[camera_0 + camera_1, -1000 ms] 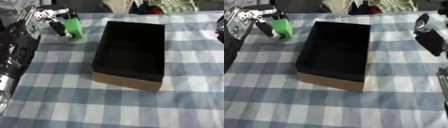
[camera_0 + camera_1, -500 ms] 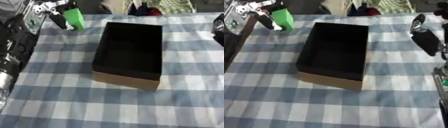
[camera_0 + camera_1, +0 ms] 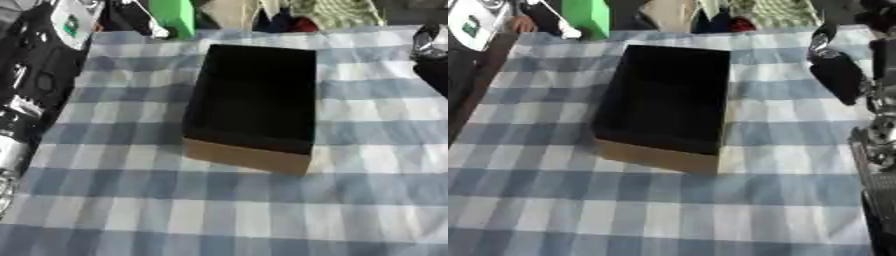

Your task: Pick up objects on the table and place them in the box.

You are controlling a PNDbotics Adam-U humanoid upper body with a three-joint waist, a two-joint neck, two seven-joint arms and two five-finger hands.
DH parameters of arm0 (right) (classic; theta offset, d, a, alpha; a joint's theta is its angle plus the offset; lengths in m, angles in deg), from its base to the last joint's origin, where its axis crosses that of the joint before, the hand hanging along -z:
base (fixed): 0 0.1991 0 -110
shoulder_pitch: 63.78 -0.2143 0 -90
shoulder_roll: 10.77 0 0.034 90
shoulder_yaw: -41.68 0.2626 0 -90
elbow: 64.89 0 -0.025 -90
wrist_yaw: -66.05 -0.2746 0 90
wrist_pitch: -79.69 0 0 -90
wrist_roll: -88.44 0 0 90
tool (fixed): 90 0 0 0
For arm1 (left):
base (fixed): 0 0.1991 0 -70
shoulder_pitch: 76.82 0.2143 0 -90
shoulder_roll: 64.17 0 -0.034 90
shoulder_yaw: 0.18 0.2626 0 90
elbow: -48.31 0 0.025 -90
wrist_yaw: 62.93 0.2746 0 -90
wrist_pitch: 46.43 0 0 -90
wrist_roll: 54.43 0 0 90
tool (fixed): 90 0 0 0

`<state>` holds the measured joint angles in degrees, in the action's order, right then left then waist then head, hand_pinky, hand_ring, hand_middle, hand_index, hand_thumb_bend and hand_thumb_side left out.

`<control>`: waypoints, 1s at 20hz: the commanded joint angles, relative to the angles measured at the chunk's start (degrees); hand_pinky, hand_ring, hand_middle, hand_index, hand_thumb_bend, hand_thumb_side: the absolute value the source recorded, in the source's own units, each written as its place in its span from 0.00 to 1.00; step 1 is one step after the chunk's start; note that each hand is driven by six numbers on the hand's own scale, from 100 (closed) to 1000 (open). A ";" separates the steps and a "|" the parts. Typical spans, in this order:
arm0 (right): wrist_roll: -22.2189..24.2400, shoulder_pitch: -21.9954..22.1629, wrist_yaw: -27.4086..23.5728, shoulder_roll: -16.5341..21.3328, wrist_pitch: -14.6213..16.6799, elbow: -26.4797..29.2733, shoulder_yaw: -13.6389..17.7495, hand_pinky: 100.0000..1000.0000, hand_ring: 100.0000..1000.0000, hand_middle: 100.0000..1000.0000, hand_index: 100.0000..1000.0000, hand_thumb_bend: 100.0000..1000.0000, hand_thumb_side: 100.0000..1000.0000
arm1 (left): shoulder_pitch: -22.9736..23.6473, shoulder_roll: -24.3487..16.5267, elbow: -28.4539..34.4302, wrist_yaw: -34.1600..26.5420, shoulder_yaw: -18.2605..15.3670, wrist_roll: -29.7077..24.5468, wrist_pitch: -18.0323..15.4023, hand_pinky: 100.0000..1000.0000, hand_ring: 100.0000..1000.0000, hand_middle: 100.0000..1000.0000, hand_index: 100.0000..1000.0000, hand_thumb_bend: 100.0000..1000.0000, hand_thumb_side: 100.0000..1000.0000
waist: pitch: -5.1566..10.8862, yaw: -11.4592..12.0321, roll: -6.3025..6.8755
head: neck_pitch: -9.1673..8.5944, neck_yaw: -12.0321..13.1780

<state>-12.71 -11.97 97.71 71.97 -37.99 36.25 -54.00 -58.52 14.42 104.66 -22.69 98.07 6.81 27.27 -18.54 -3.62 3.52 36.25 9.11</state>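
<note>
Gripped at the far left corner, a green block (image 3: pixel 172 16) is held off the worktop (image 3: pixel 262 210) by the left hand (image 3: pixel 140 20), whose fingers are curled round it. The open box (image 3: pixel 254 97) lies to the right of and nearer than the block, its long axis running away from the robot. The right hand (image 3: pixel 837 75) is seen at the right edge; whether it is clenched cannot be told. Carrying rightward and nearer over the box is judged the coming move.
</note>
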 commanded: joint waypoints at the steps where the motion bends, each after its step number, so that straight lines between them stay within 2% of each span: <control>1: 0.08 -0.41 0.80 -0.21 0.44 1.65 -0.02 0.83 0.90 0.74 0.90 0.00 0.32 | -1.25 0.21 4.31 -3.07 1.90 0.07 2.79 0.74 0.50 0.33 0.68 0.08 0.00 | 1.83 0.09 0.01 | 1.12 -1.24; 8: 0.34 -0.19 1.40 -1.35 0.79 2.15 -0.25 0.83 0.90 0.74 0.90 0.00 0.32 | 0.11 4.10 9.68 -10.38 5.16 -0.90 8.94 0.83 0.49 0.30 0.67 0.00 0.00 | 2.51 0.13 -0.12 | 2.42 -3.26; 15: 0.88 -1.18 2.63 -2.41 1.11 2.35 -0.54 0.83 0.90 0.74 0.89 0.00 0.32 | 1.95 7.30 9.91 -14.12 6.91 -1.28 12.69 0.93 0.48 0.30 0.66 0.00 0.00 | 2.75 -0.18 -0.46 | 2.96 -3.69; 20: 1.08 -1.82 3.45 -2.90 1.32 2.78 -0.59 0.83 0.90 0.74 0.89 0.00 0.32 | 3.54 7.96 8.11 -15.92 8.15 -2.08 13.88 0.99 0.49 0.30 0.67 0.08 0.00 | 2.58 -0.03 -0.50 | 3.21 -4.20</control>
<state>-11.77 -12.67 100.54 69.01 -36.85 37.42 -54.51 -54.05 23.00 112.55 -38.03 106.19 4.80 40.75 -17.28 -3.73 3.27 38.75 5.15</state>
